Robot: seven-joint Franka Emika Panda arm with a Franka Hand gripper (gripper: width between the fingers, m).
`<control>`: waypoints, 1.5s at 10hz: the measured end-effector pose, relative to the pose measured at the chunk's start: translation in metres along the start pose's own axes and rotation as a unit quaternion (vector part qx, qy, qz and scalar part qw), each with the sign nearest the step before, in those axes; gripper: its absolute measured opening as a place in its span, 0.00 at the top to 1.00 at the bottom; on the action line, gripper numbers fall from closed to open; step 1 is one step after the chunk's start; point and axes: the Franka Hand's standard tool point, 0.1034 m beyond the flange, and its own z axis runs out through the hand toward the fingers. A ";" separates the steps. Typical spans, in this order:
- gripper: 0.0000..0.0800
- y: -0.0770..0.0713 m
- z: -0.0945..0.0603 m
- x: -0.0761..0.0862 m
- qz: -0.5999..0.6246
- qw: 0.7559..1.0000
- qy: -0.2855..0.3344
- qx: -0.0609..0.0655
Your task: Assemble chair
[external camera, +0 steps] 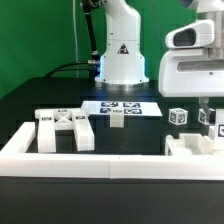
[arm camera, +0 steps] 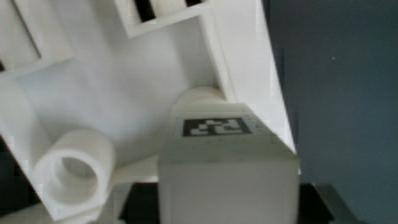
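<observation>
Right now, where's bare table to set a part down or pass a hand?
Free: black table between the X-braced back panel and the seat part, marker board behind, barrier wall in front; small block at its back edge. Crowded: the exterior view's right, gripper shut on a tagged leg among tagged blocks.

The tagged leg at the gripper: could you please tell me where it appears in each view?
Exterior view: tagged leg at the exterior view's right, under the gripper, standing on the large white chair part.
Wrist view: leg mid-picture, tag facing camera.
Shared landmark: that large white chair part.
</observation>
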 end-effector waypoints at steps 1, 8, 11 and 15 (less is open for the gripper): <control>0.64 0.000 0.000 0.000 0.058 0.998 0.000 0.001; 0.64 0.001 0.001 0.002 0.348 0.938 -0.002 0.013; 0.31 -0.006 0.001 -0.003 0.259 0.966 0.000 0.009; 0.19 -0.011 0.001 -0.004 0.065 0.998 0.005 0.012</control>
